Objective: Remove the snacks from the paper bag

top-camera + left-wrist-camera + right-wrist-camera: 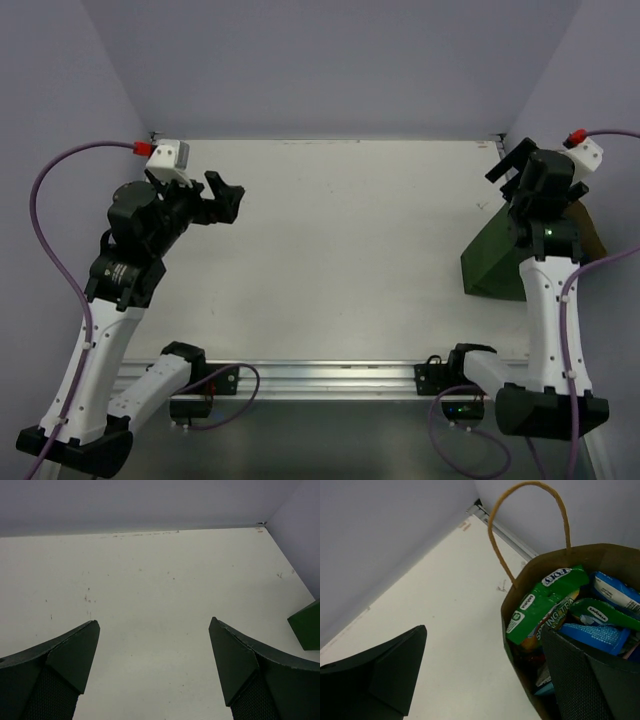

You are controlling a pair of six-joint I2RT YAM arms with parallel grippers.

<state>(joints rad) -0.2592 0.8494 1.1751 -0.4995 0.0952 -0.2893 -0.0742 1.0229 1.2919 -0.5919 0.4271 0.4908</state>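
near edge: both arm bases only; white table point(330, 260) runs out from there, no packet showing on it, so I judge this is the first pick

dark green paper carrier bag with brown kraft inside point(493, 262) sits at the right edge, mid-depth, mouth open upward as far as I can tell; right gripper point(482, 640) hangs over that mouth, jaws wide, empty; one finger looks level with the near rim, the other is out over the table

left gripper point(154, 625) is well apart on the left, at about the same depth; jaws wide too, holding nothing

shiny snack packets packed tight inside: long green-and-white packet point(540, 602) tallest, against the left wall; flat blue packet point(594, 636) just beside it; blue-and-white one point(615, 591) at the far side

how I'd do it: shift right so both fingers clear the rim; descend on the green-and-white packet's top end; pinch across the thin side, below the seal, since foil probably slips; lift straight up

risk: twisted brown cord handle point(490, 527) arches over the far rim; a snag likely tips the bag; bag looks light, left could steady it
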